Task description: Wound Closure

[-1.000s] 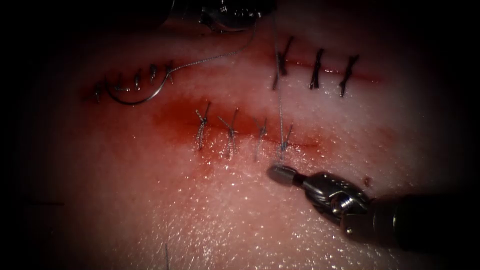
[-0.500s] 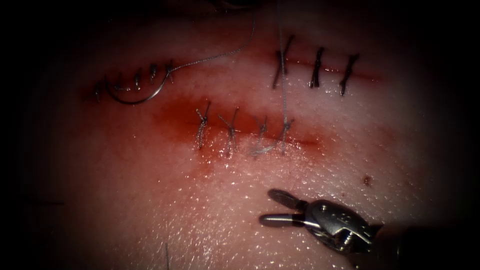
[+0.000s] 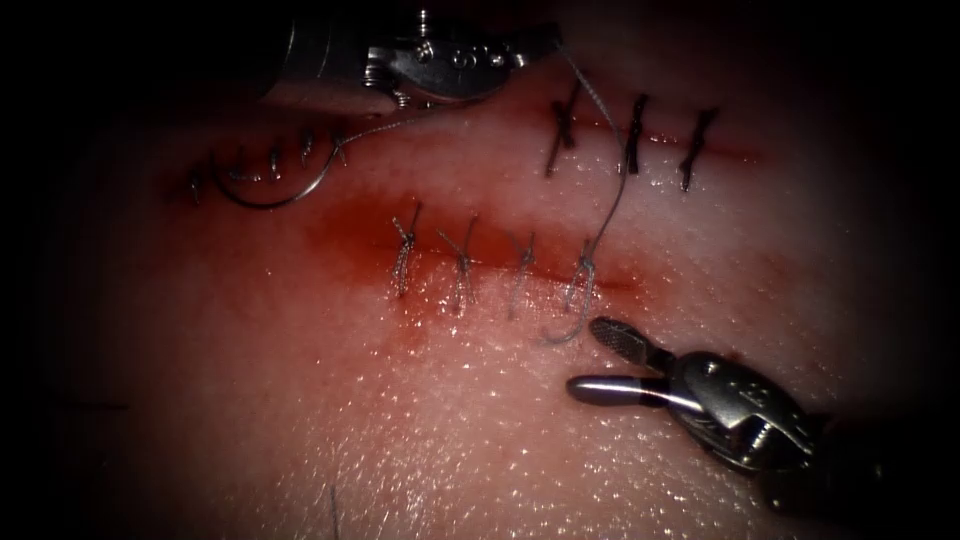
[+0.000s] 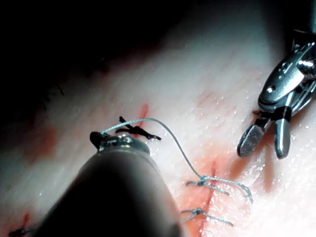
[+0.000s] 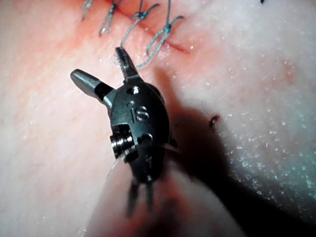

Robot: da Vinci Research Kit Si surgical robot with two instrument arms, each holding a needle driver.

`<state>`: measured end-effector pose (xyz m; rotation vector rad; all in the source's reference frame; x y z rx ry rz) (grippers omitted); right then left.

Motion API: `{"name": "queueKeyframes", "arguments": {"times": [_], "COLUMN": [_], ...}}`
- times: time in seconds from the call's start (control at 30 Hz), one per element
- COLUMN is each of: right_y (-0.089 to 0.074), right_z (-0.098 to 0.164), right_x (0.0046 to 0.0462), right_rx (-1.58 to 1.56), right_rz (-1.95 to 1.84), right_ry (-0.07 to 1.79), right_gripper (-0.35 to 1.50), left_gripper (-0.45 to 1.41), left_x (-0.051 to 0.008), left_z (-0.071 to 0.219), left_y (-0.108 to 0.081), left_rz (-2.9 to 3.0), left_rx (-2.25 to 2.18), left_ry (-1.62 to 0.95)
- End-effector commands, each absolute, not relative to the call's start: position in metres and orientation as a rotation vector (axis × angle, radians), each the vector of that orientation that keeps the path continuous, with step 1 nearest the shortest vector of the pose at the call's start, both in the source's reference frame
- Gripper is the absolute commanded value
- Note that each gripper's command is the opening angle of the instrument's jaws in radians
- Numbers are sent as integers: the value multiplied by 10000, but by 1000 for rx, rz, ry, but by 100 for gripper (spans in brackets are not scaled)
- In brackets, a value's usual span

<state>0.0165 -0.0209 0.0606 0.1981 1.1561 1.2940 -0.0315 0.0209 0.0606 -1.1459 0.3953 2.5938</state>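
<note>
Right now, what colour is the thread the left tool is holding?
Pale grey-blue thread, held by the left tool; clearest in the left wrist view.

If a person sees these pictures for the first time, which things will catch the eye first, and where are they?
First comes the right tool with jaws wide open, holding nothing, just below the newest knot at the right end of the cut. Next is the thread rising from that knot to the left tool at the top, which holds it. The needle lies free on the tissue at upper left.
</note>
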Motion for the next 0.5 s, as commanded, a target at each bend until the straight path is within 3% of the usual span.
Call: {"name": "queueKeyframes", "arguments": {"times": [0.03,0.2,0.43,0.5], "right_y": [-206,-185,-157,-155], "right_z": [617,626,648,650], "right_x": [166,161,165,166], "right_rx": [184,134,74,67], "right_rz": [1308,1314,1287,1284], "right_ry": [1149,1153,1145,1144], "right_gripper": [68,83,123,123], "left_gripper": [-45,-45,-45,-45], "left_x": [-319,-311,-313,-313], "left_z": [606,576,557,557], "left_y": [207,207,208,208], "left_rz": [2593,2585,2599,2599], "left_rx": [-1150,-1162,-1153,-1152], "left_ry": [403,439,464,464]}}
